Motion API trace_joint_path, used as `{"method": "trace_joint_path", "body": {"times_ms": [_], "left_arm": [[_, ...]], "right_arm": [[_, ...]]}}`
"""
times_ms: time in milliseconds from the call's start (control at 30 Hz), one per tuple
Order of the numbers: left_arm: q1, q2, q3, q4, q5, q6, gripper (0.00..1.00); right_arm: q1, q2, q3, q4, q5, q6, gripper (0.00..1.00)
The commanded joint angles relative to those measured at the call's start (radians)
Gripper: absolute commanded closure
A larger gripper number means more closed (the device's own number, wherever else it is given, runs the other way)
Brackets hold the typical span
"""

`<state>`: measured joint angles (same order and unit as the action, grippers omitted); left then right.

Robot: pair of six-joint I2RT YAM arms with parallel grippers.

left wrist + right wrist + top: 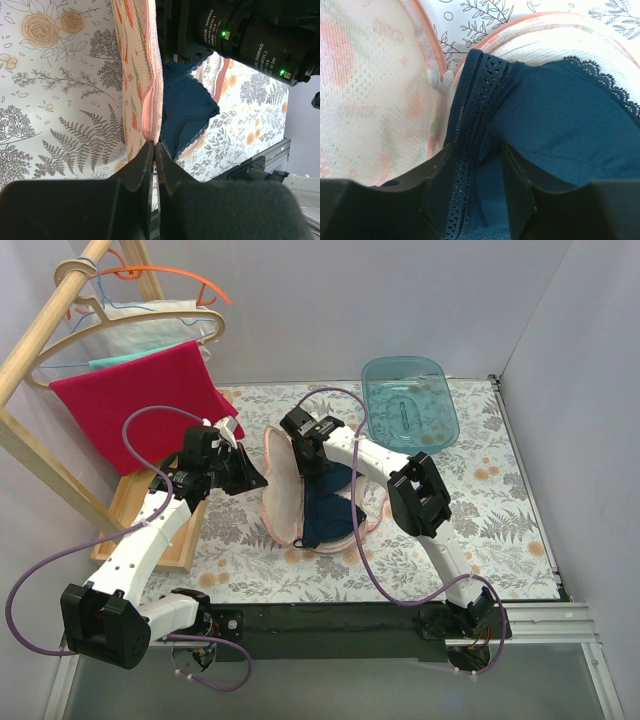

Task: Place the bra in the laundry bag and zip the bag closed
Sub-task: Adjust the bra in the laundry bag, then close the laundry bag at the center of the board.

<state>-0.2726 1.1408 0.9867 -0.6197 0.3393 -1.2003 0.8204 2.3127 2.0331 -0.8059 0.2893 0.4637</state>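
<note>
Closest to our left wrist lens, the left tool (154, 147) is clenched on the pink zipper edge of the laundry bag (137, 75), holding that flap up on edge. Our right tool (477, 170) is open over the bra's lace band, which runs up between the two fingers. From above, we see the bag lying open on the floral worktop (500, 510), the navy bra resting on its right half. Behind them sits a teal tub (408, 400), and a red towel (140, 405) hangs at the far left.
</note>
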Motion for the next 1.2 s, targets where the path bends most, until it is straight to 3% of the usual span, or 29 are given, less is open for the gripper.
{"method": "trace_joint_path", "body": {"times_ms": [0, 167, 233, 467, 533, 600, 733, 933, 1167], "left_arm": [[-0.005, -0.013, 0.006, 0.012, 0.02, 0.016, 1.0], [-0.005, -0.013, 0.003, 0.012, 0.02, 0.016, 1.0], [-0.005, -0.012, -0.002, 0.015, 0.02, 0.015, 1.0], [-0.005, -0.012, -0.002, 0.023, 0.024, 0.008, 1.0], [-0.004, -0.009, 0.006, 0.025, 0.027, 0.008, 1.0], [-0.004, 0.002, 0.02, 0.025, 0.032, 0.008, 1.0], [-0.005, 0.02, 0.041, 0.028, 0.056, 0.01, 1.0], [-0.011, 0.049, 0.085, 0.043, 0.079, 0.019, 1.0], [-0.086, 0.14, 0.183, 0.075, 0.092, 0.001, 1.0]], "right_arm": [[0.006, 0.016, 0.056, 0.01, 0.024, -0.013, 0.58], [0.005, 0.002, 0.053, 0.013, 0.004, -0.019, 0.68], [0.006, -0.015, 0.044, 0.016, 0.004, -0.02, 0.77], [0.006, -0.033, 0.027, 0.045, -0.05, -0.034, 0.78], [0.006, -0.062, 0.01, 0.047, -0.036, -0.036, 0.73], [0.006, -0.1, -0.036, 0.05, 0.005, -0.028, 0.6], [0.0, -0.243, -0.117, 0.057, 0.083, -0.005, 0.47], [-0.052, -0.523, -0.367, 0.082, 0.149, 0.049, 0.43], [-0.168, -0.803, -0.707, 0.139, 0.056, 0.081, 0.42]]}}
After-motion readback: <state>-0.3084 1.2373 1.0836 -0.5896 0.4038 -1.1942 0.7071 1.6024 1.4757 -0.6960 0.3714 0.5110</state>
